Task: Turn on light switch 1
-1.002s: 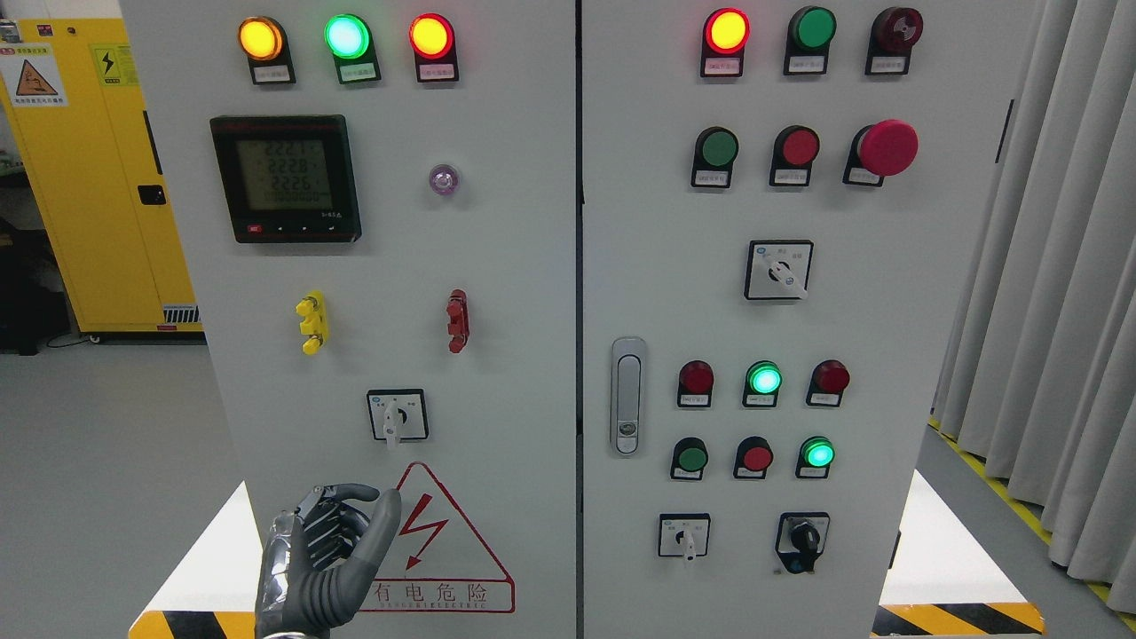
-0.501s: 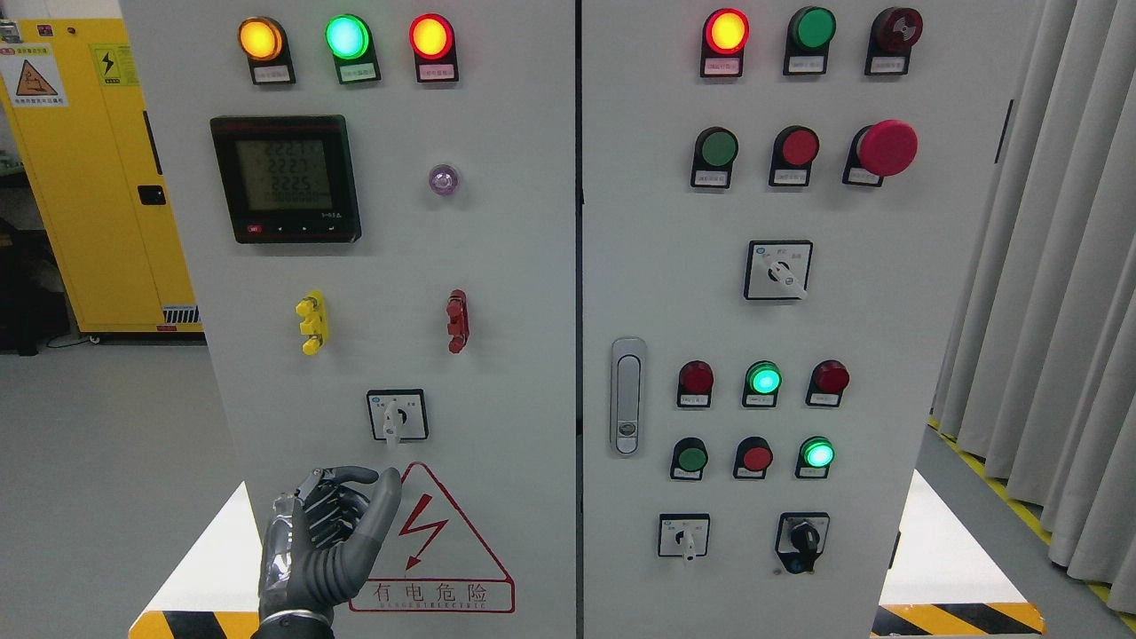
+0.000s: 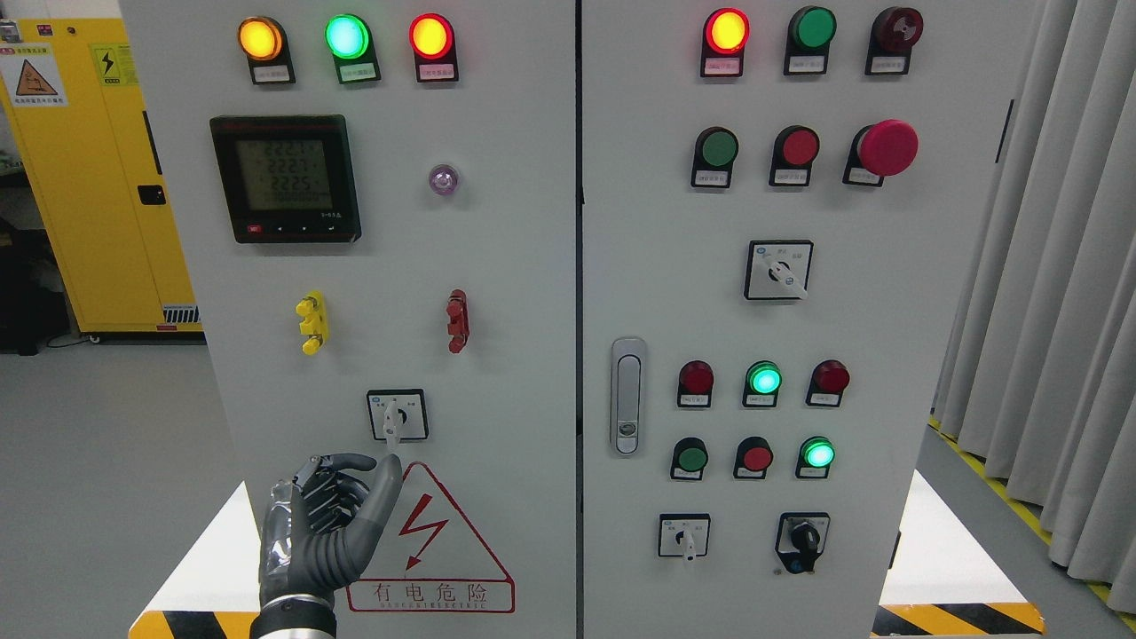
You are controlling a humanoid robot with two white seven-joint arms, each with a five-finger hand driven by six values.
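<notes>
A grey two-door control cabinet (image 3: pixel 515 266) fills the head view. On its left door a small rotary selector switch (image 3: pixel 397 415) sits in a black square frame, its white handle pointing straight down. My left hand (image 3: pixel 364 475) comes up from the bottom edge, just below and slightly left of that switch. Its thumb (image 3: pixel 388 488) stands upright and the fingers (image 3: pixel 342 466) are loosely bent, holding nothing. The thumb tip is a short way under the handle, not touching it. My right arm does not show.
Above the switch are a yellow (image 3: pixel 311 322) and a red terminal block (image 3: pixel 457 320), a digital meter (image 3: pixel 286 177) and three lit lamps. The right door carries push buttons, further selector switches (image 3: pixel 778 269) and a door latch (image 3: pixel 627 395). A yellow cabinet (image 3: pixel 98 169) stands at left, curtains (image 3: pixel 1047 266) at right.
My left hand has risen along the left door, closing most of the gap to the selector switch. The meter's digits have changed; all lamps are as before.
</notes>
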